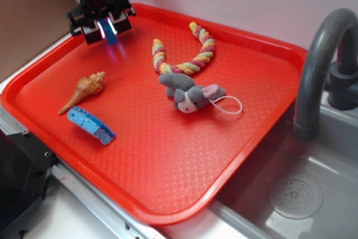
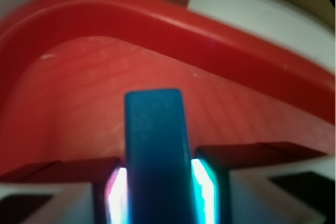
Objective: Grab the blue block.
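Currently the claw [image 1: 108, 31] is clamped on the blue block [image 1: 111, 33] — the block sits upright between both fingers. Position: above the far-left corner of the red tray [image 1: 168, 194], well apart from the seashell [image 1: 85, 89].

A: the red tray [image 1: 184, 155] looks like hard plastic, glossy rim, base with a fine pebbled texture. The blue block [image 2: 156, 150] looks smooth, a bit matt.

B: yep. The sponge [image 1: 90, 125] is porous and rough, the mouse toy [image 1: 189, 94] fuzzy cloth, the rope [image 1: 187, 60] twisted fibre, the seashell [image 1: 85, 90] ridged, and the faucet [image 1: 320, 65] dull grey plastic.
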`<state>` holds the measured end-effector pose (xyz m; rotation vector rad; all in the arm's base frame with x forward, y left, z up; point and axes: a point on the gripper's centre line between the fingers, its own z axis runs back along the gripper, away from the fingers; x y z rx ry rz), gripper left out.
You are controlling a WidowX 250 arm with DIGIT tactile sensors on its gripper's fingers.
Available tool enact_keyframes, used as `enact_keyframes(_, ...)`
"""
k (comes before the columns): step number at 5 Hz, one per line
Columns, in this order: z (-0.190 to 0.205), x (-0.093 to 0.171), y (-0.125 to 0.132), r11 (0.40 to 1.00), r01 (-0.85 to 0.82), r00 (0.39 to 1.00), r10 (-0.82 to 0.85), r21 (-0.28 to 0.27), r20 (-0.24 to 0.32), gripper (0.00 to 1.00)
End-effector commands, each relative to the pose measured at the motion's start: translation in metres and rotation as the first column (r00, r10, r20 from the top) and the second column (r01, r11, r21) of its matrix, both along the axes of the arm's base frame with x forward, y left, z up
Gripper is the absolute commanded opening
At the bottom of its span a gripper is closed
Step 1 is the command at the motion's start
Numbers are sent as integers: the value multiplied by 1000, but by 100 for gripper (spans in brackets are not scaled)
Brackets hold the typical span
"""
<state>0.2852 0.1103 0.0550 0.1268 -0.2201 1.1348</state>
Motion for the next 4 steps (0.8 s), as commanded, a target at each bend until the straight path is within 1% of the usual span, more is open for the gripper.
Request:
enact_keyframes(1,115,-30,-58,956,281,957,-271,-88,107,0)
enact_keyframes(2,154,-54,-86,912,380,923,-361,-157,136,0)
enact_keyframes(3,193,-100,-108,841,504,863,-477,-197,168,0)
enact_keyframes(4,193,-110,-103,810,511,857,-505,-287,103,0)
